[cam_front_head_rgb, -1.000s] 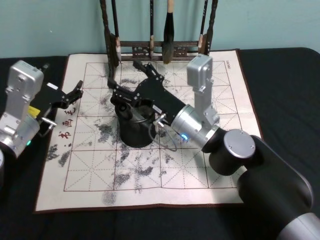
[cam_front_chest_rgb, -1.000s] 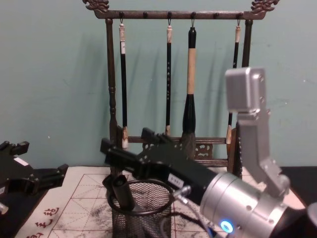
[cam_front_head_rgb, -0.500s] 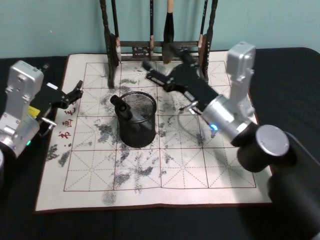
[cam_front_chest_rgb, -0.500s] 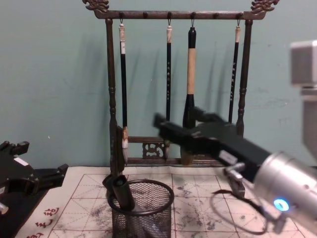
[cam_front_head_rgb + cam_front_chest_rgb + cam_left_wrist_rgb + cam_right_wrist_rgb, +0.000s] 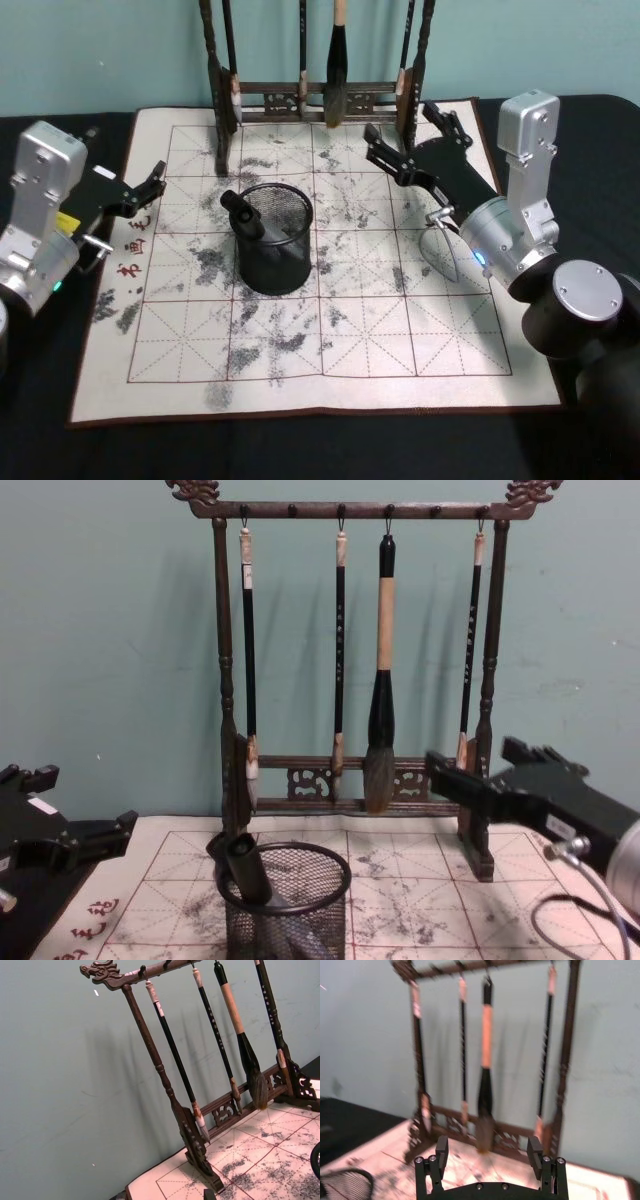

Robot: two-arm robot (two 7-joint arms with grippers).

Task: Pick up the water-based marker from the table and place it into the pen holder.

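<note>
black mesh pen holder (image 5: 275, 240)

My right gripper (image 5: 408, 140) hangs over the mat's (image 5: 300, 370) far right part, fingers spread, nothing between them. The pen holder (image 5: 275, 240) stands to its left and nearer me, mid-mat, well apart. The marker (image 5: 243, 214) sits inside the holder, leaning on the rim's left side, top sticking out. The brush rack (image 5: 310, 95) is just beyond my gripper, along the mat's far edge; its right post is close ahead. My left gripper (image 5: 152, 185) sits at the mat's left edge, far left of the holder.
</note>
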